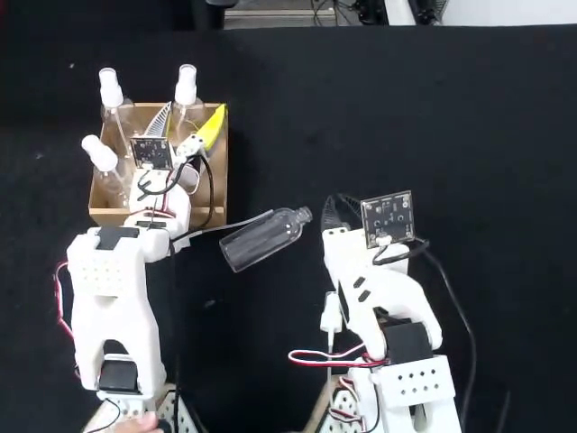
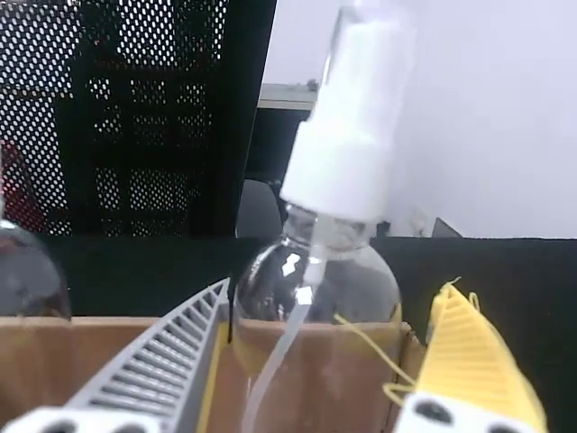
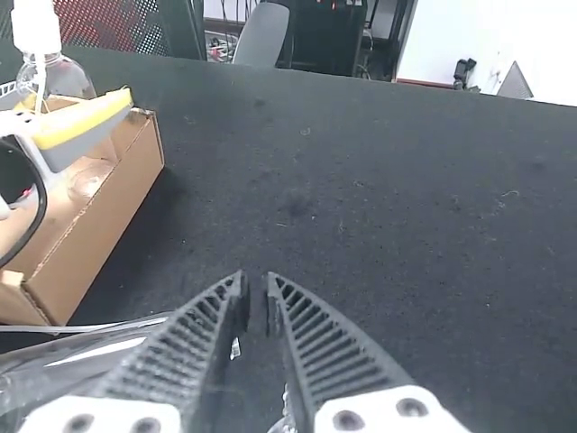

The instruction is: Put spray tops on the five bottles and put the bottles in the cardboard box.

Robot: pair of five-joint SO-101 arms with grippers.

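Bright, even light from above fills the scene. The matte black worktop [image 1: 451, 135] swallows it, so shadows barely show; a soft one lies to the right of the brown cardboard box [image 3: 99, 216]. Small white glints sit on the upright clear bottle with a white spray top [image 2: 315, 289], pale streaks on the clear lying bottle [image 1: 261, 239], and the white wall [image 2: 505, 117] behind glares

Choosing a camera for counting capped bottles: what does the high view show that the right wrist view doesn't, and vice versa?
High, not wrist: three white spray tops in the brown cardboard box; the lying clear plastic bottle end to end. Wrist, not high: a grey chair behind the black table. Both: box, lying bottle, left gripper with its yellow finger, right gripper with black fingers.
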